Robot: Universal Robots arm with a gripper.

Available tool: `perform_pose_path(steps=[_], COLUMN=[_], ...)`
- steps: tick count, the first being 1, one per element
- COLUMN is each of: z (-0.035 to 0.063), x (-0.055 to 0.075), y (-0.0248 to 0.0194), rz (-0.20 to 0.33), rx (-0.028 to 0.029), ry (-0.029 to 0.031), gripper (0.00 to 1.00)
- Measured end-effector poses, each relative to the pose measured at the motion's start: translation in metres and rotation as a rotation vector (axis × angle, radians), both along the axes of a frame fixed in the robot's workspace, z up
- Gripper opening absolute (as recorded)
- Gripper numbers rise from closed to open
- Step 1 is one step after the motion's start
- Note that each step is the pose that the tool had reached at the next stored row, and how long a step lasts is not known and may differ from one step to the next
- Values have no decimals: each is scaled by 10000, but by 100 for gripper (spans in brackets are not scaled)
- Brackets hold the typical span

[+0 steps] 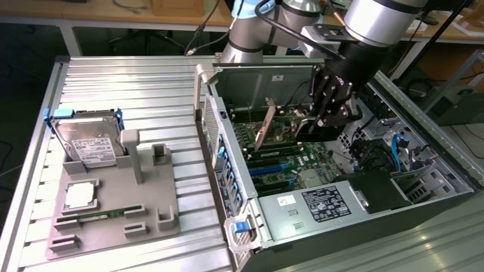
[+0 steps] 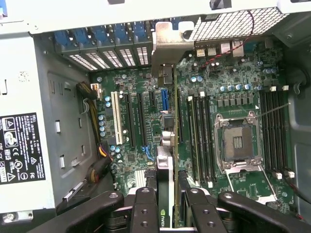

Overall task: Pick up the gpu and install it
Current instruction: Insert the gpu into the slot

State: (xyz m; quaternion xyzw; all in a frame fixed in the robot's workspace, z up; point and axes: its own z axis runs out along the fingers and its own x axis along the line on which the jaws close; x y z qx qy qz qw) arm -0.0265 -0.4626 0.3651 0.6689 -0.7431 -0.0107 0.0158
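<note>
The gpu [image 2: 165, 162] is seen edge-on in the wrist view, a thin card running from between my fingers [image 2: 146, 206] up to its silvery end bracket [image 2: 167, 46] at the case's rear slot openings. My gripper [image 2: 169, 196] is shut on the card's near end. In the exterior view the gripper [image 1: 314, 126] reaches down into the open computer case [image 1: 423, 212], and the gpu [image 1: 264, 129] stands on edge over the green motherboard [image 1: 284, 164]. I cannot tell whether the card's lower edge sits in a slot.
A grey fixture [image 1: 144, 198] at the exterior view's left holds a hard drive [image 1: 87, 141], a processor chip [image 1: 79, 195] and a green memory stick [image 1: 98, 217]. Inside the case are the power supply [image 1: 318, 207], the bare processor socket [image 2: 238, 141], memory slots [image 2: 199, 141] and a white slot [image 2: 116, 119].
</note>
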Motion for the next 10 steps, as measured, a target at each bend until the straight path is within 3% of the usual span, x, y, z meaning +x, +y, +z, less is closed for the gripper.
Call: perform_pose_path(steps=[10], z=[-45], x=[0], y=[0], rz=[0], rx=[0], ry=[0], gripper=[27])
